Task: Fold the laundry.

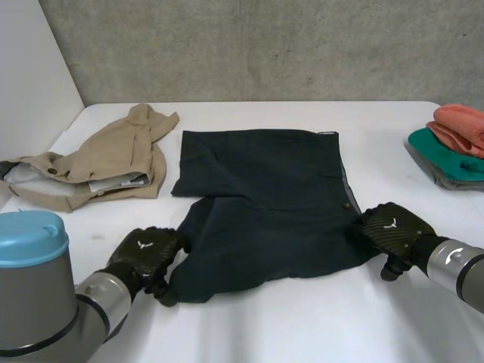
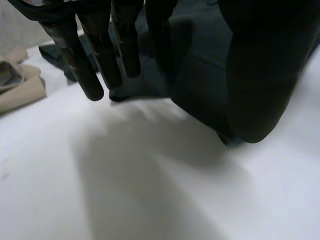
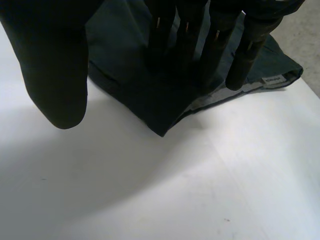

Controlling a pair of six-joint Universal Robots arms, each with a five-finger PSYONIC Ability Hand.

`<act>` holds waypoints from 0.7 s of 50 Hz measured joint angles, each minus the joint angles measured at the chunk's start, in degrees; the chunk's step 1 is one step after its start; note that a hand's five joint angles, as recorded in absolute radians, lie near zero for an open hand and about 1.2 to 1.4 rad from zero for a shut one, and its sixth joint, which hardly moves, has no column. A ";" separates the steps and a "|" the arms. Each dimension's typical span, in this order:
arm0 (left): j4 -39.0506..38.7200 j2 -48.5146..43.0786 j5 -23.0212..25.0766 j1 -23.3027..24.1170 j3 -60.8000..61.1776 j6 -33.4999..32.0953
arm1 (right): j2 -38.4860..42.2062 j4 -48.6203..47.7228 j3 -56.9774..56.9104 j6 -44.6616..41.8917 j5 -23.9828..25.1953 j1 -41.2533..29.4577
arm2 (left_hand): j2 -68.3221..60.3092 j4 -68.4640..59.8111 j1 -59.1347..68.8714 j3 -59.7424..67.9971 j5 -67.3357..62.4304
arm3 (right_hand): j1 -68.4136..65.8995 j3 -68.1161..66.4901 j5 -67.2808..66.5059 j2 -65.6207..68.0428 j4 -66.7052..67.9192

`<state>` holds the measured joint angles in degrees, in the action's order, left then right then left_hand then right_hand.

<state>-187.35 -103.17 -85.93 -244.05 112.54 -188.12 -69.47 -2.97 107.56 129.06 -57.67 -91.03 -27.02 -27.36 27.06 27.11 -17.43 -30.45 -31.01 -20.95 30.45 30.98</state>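
A white counter [image 1: 302, 325] runs back to a bare grey concrete wall [image 1: 265, 45].

The left hand [image 1: 144, 253] sits at the near left corner of the dark navy cloth garment [image 1: 265, 204]. In its wrist view its fingers [image 2: 87, 75] hang straight and spread and its thumb [image 2: 255, 75] stands well apart, so the hand is open. The thumb covers part of the garment's edge [image 2: 200, 75], and I cannot tell whether the fingertips touch the cloth.

The right hand [image 1: 393, 229] is at the garment's near right corner. Its fingers [image 3: 207, 55] are straight and reach onto the cloth [image 3: 125, 65], with the thumb [image 3: 55, 65] held off over bare counter: open too. The fingers hide what lies beneath their tips.

The garment lies in the middle of the counter. Its far part is flat and squared. A rumpled layer is doubled over the near part, with an uneven near edge. A small white label [image 3: 272, 80] shows at one edge.

A crumpled beige cloth garment [image 1: 113, 159] lies at the far left. At the far right is a stack of folded cloths, cut off by the view's edge: coral cloth [image 1: 461, 125] on green cloth [image 1: 442, 151] on grey cloth [image 1: 454, 178].
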 measured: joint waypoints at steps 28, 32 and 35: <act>-5.36 -7.48 -4.00 4.31 -9.80 -0.62 | 4.69 -17.54 -2.60 4.09 -3.19 -6.70 | -41.33 -41.20 38.29 40.94 -38.88 | -30.31 -36.68 -34.91 35.98 37.33; -4.44 -4.14 -6.49 4.32 -10.50 -0.84 | 4.19 -17.29 -3.10 4.09 -5.99 -7.30 | -41.33 -41.19 38.29 40.95 -38.88 | -30.25 -36.70 -35.24 35.98 37.41; -2.68 -0.07 -7.55 4.38 -10.57 -1.01 | 2.12 -14.69 -3.08 4.06 -7.41 -7.36 | -41.33 -41.20 38.29 40.95 -38.88 | -30.25 -36.70 -35.48 35.98 37.42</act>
<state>-190.03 -103.24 -93.49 -239.67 101.98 -189.13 -67.35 -17.66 104.48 133.13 -65.09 -98.39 -68.35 -68.56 65.35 68.06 -56.32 -60.70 -67.71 -56.43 66.43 68.40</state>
